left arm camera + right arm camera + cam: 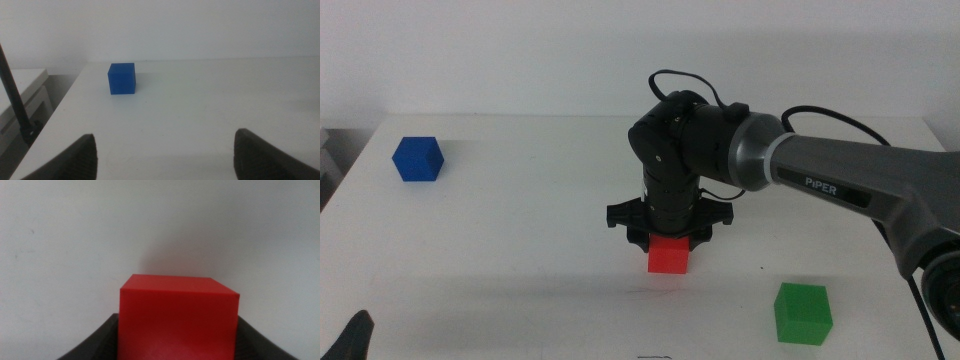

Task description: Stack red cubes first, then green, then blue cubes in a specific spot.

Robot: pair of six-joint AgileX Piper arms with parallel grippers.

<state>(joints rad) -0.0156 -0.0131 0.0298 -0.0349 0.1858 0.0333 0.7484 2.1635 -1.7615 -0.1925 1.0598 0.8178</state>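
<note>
The red cube (669, 256) is at the middle of the white table, and it fills the right wrist view (177, 312) between the two dark jaws. My right gripper (669, 240) points straight down over it and is shut on it, with the cube at or just above the tabletop. The green cube (803, 313) sits at the front right, apart from the arm. The blue cube (417, 158) sits at the far left and also shows in the left wrist view (122, 78). My left gripper (165, 155) is open and empty, waiting at the front left corner (355, 335).
The white table (520, 250) has its left edge close to the blue cube (75, 85). A black pole and a grey side surface (20, 95) lie beyond that edge. The right arm's grey link (840, 180) spans the right half of the table.
</note>
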